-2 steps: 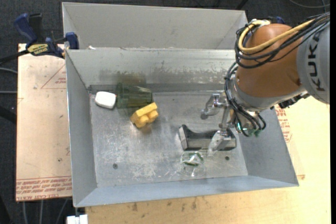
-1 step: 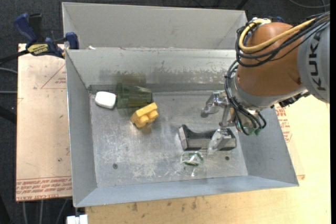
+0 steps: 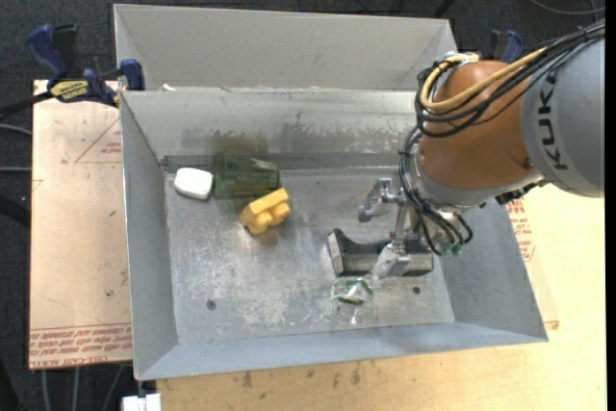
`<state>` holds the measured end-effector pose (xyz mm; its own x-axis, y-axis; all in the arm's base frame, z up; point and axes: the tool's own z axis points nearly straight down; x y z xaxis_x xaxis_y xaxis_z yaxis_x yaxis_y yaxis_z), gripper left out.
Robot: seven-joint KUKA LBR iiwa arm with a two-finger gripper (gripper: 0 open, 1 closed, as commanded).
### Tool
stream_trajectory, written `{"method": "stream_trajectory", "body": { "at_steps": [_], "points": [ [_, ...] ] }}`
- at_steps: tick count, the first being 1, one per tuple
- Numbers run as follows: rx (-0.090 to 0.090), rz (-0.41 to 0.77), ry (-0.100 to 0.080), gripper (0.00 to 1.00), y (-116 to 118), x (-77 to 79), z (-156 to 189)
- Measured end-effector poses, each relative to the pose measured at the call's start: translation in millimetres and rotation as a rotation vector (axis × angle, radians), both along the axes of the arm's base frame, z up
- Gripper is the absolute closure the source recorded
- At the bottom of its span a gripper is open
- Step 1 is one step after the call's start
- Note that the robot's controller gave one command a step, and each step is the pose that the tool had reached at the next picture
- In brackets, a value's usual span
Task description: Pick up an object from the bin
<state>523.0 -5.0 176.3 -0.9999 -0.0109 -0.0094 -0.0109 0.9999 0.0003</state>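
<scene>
Camera view, right of centre: end effector [image 3: 397, 257] low over the floor of the grey bin [image 3: 154, 207], under the orange wrist cover [image 3: 472, 135]. Open or closed: cannot tell. Just left of it, touching or nearly so, a dark boxy block [image 3: 348, 253], lower right part of the bin floor. Just below that block, a crumpled clear-green wrapper [image 3: 352, 293]. Well apart, toward the upper left of the bin floor: a yellow chunky piece [image 3: 265, 212], a dark green object [image 3: 243, 176] lying near the back wall, and a white rounded piece [image 3: 193, 183] just beside it.
</scene>
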Motion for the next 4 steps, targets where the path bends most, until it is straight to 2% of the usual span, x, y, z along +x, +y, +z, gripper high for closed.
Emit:
{"method": "stream_trajectory", "body": {
  "at_steps": [1, 2, 3, 4],
  "points": [
    [-0.002, 0.215, 0.011, 1.00, -6.9, 17.2, -90.2],
    [-0.002, 0.215, 0.011, 1.00, -6.9, 17.2, -90.2],
    [0.000, 0.211, 0.014, 0.00, -9.6, 21.6, -37.3],
    [0.000, 0.205, 0.010, 0.00, -15.0, 29.5, 32.9]
  ]
}}
